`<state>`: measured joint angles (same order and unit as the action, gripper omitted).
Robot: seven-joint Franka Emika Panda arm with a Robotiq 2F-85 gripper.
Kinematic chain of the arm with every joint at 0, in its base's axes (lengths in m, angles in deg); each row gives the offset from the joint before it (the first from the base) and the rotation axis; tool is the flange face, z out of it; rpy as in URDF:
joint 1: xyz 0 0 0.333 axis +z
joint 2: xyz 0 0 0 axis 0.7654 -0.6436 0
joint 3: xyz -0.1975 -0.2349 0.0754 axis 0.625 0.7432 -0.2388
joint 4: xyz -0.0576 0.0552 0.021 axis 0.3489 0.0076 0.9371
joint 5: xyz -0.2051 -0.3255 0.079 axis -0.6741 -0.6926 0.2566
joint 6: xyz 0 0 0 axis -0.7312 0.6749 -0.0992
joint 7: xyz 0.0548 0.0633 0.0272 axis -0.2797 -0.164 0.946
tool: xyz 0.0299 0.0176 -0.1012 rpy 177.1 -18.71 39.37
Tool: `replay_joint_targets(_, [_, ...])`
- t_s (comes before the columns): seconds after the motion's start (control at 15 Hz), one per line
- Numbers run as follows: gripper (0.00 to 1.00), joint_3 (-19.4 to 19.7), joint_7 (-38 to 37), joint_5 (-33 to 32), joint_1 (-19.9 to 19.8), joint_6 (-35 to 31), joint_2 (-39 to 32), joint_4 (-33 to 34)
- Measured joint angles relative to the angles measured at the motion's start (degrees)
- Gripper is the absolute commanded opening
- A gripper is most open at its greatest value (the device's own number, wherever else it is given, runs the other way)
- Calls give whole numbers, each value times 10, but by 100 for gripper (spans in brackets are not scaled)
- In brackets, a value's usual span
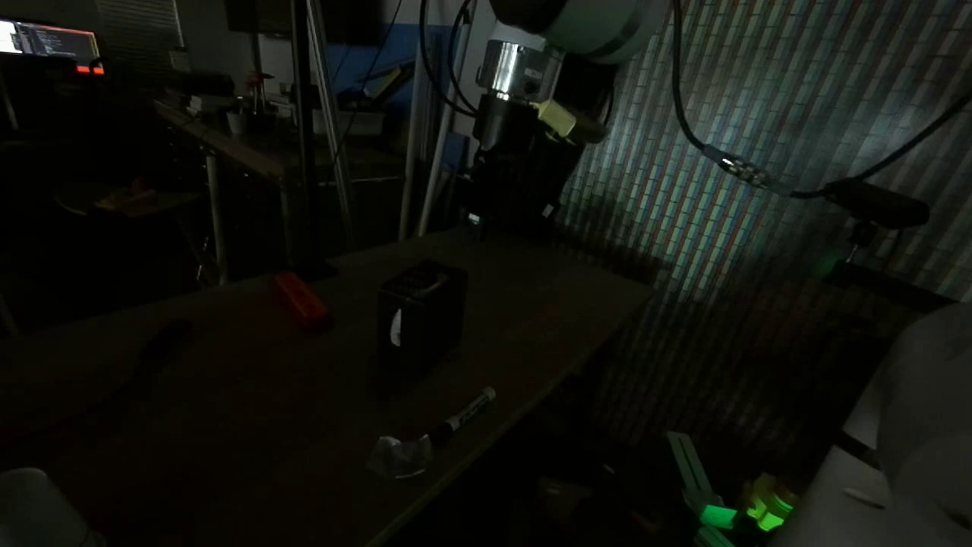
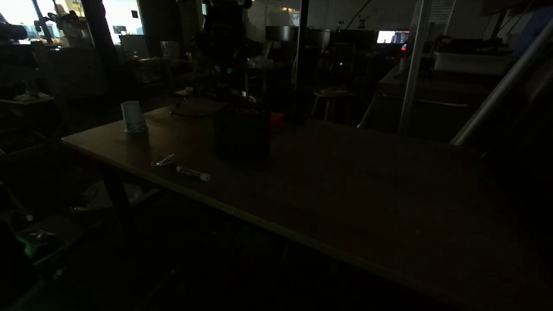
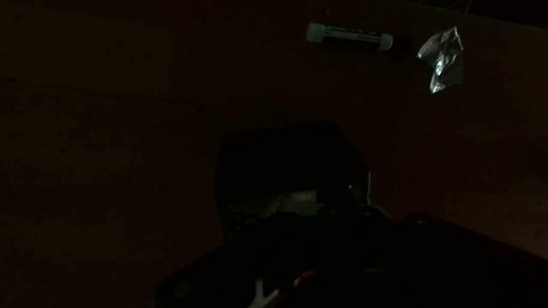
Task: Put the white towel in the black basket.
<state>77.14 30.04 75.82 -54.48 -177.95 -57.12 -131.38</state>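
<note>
It is very dark here, so go slow. The tool (image 1: 510, 216) hangs in the air, apart from the black basket (image 1: 434, 319) that stands on the surface (image 1: 547, 289). The tool pinches nothing, but I cannot tell if it is spread or pressed together, as it is too dim to see. A pale patch (image 3: 295, 201) shows inside the black basket in the wrist view; my guess is that this is the white towel and that the job is almost done, but I can't be sure. If it is, look that no corner hangs over the rim, then lift the tool straight up, so it does not snag the white towel or tip the black basket. If a bit is stuck to the tool, let go over the middle and let it drop. When going off, pass well above the marker (image 1: 471, 409) and the crumpled shiny scrap (image 1: 401, 456) just beside it, since both look light and easy to knock
</note>
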Motion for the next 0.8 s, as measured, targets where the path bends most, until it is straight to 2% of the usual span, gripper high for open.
replay_joint_targets(0.2, [20, -2, -30, 0, 13, 0, 54, -49])
replay_joint_targets(0.8, [21, -2, -37, 0, 15, 0, 72, -65])
